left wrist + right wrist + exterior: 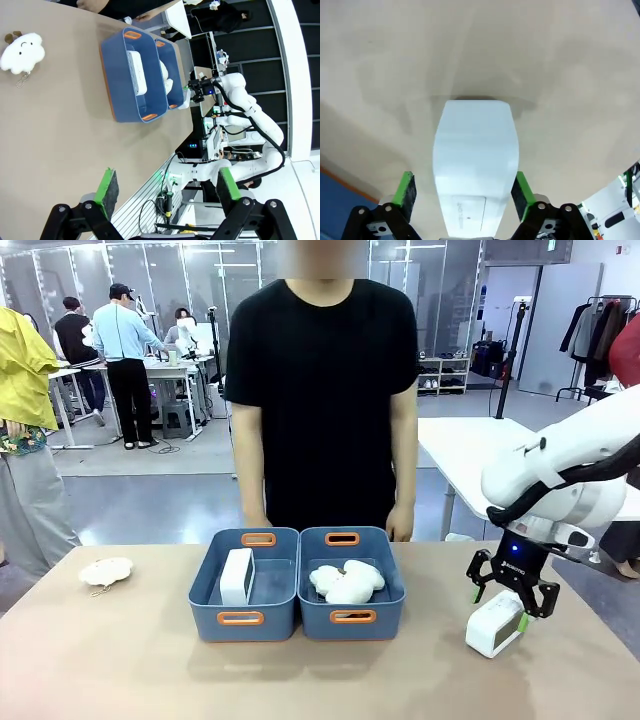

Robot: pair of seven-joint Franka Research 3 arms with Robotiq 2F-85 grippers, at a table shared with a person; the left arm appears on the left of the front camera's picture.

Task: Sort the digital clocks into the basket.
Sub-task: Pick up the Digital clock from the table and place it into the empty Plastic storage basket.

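1. The loose clock (pixel 495 625) sat on the table (pixel 120 660) near its right end. It was well apart from the two blue bins at the middle.
2. The tabletop was plain matt tan. Beyond it, a person (pixel 320 390) in a black T-shirt stood at the far edge, arms down. Behind the person were a grey floor, glass partitions, other work tables and a clothes rail.
3. In the right wrist view, the loose clock's long axis ran straight away from the camera, in line with the fingers. A plain white face with a small inset panel was turned up. Its screen could not be made out.
4. The right gripper (pixel 512 602) was lowered over the loose clock, with one green pad on each long side. Its jaws were spread and not clenched. A strip of table showed between one pad and the clock. The other pad stood right at the clock's flank, and contact there could not be told.
5. The second clock (pixel 237 577) stood on edge inside the basket (pixel 215 625), the left bin, near its left wall, with its long axis about upright.
6. The other bin (pixel 385 625) touched the basket's right side and held white plush lumps (pixel 347 582).
7. A cloud-shaped plush (pixel 105 571) lay on the table to the left, apart from the bins.
8. The left gripper (pixel 167 187) hung above the table's near-left edge. Its jaws were spread wide and held nothing.
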